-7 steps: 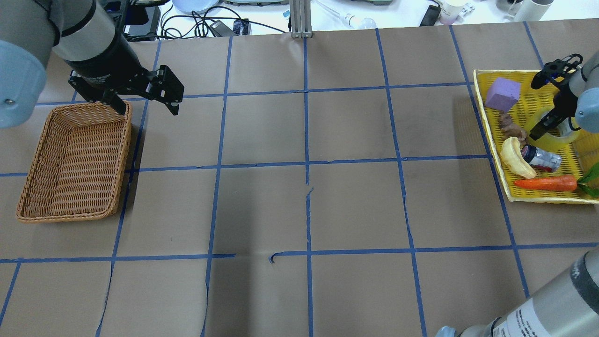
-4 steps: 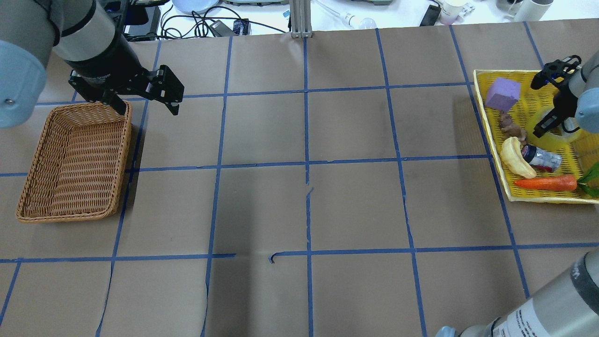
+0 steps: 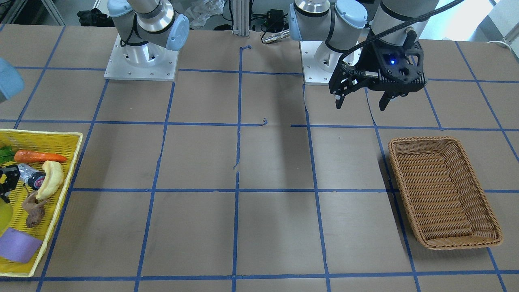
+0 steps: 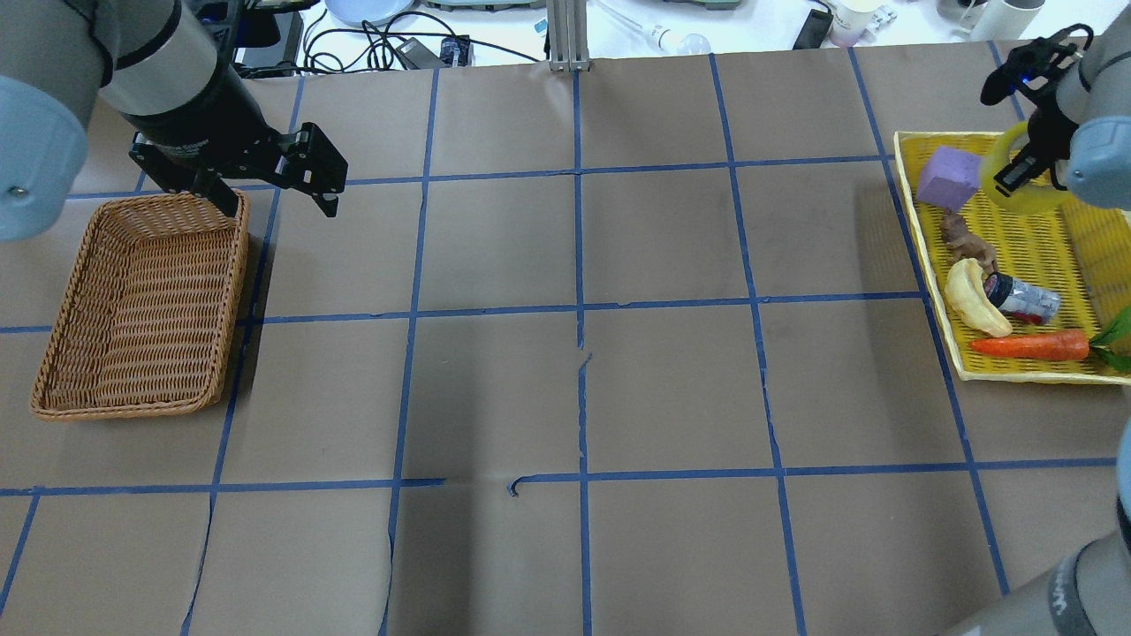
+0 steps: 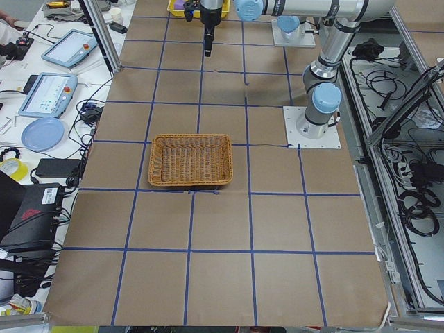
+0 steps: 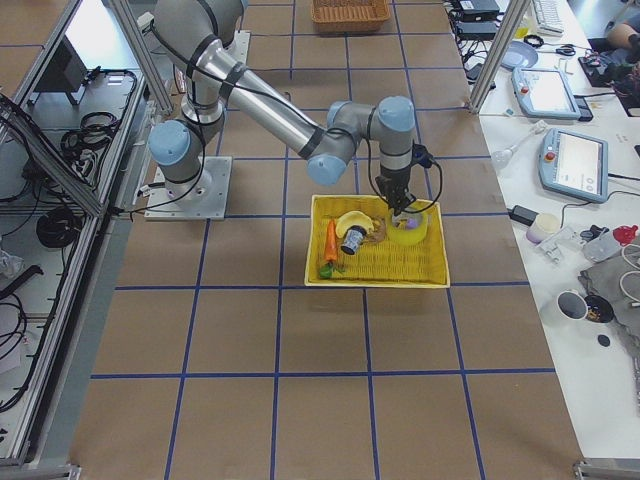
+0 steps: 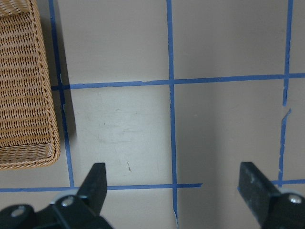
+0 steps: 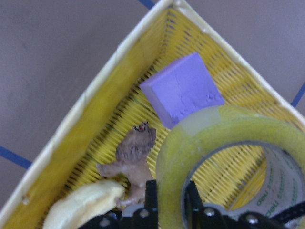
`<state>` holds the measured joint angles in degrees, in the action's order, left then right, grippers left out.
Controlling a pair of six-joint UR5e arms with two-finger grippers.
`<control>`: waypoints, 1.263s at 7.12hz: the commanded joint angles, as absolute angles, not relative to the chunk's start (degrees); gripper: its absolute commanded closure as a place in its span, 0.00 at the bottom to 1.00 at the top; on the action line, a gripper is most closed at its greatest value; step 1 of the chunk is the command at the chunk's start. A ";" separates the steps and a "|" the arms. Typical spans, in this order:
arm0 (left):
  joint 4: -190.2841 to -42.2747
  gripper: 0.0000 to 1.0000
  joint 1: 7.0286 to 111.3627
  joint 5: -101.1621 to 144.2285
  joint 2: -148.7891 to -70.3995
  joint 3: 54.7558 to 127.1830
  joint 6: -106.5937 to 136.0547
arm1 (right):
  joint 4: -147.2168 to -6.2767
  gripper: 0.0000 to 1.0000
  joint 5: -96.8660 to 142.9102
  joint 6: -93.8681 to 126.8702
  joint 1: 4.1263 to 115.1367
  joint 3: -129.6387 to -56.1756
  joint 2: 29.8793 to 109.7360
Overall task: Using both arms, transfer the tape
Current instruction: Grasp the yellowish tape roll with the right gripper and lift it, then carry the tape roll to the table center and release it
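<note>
Over the desk's far right corner, my right gripper pinches the glossy yellow tape roll; my left gripper hangs spread to receive.

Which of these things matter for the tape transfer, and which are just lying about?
In the job: tape, held by right pincer; left pincer, open; wicker basket, probably the drop-off.
Lying about: purple block, carrot, pale banana, brown figurine, small bottle, yellow tray.
</note>
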<state>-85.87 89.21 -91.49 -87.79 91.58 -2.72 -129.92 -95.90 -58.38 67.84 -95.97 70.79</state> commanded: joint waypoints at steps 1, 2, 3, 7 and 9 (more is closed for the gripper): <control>-85.87 0.00 89.21 -91.49 -87.80 91.67 -2.72 | -127.90 1.00 -97.83 -44.39 78.35 -90.39 71.20; -85.87 0.00 89.21 -91.49 -87.80 91.67 -2.72 | -122.83 1.00 -98.43 -29.85 84.58 -88.00 70.41; -85.87 0.00 89.21 -91.49 -87.80 91.67 -2.72 | -121.83 1.00 -98.35 -18.66 89.42 -86.67 68.66; -85.87 0.00 89.21 -91.49 -87.80 91.67 -2.72 | -116.11 1.00 -92.50 19.36 109.38 -89.46 67.32; -85.87 0.00 89.21 -91.41 -87.72 91.67 -2.72 | -116.89 1.00 -91.94 32.55 117.73 -95.76 67.76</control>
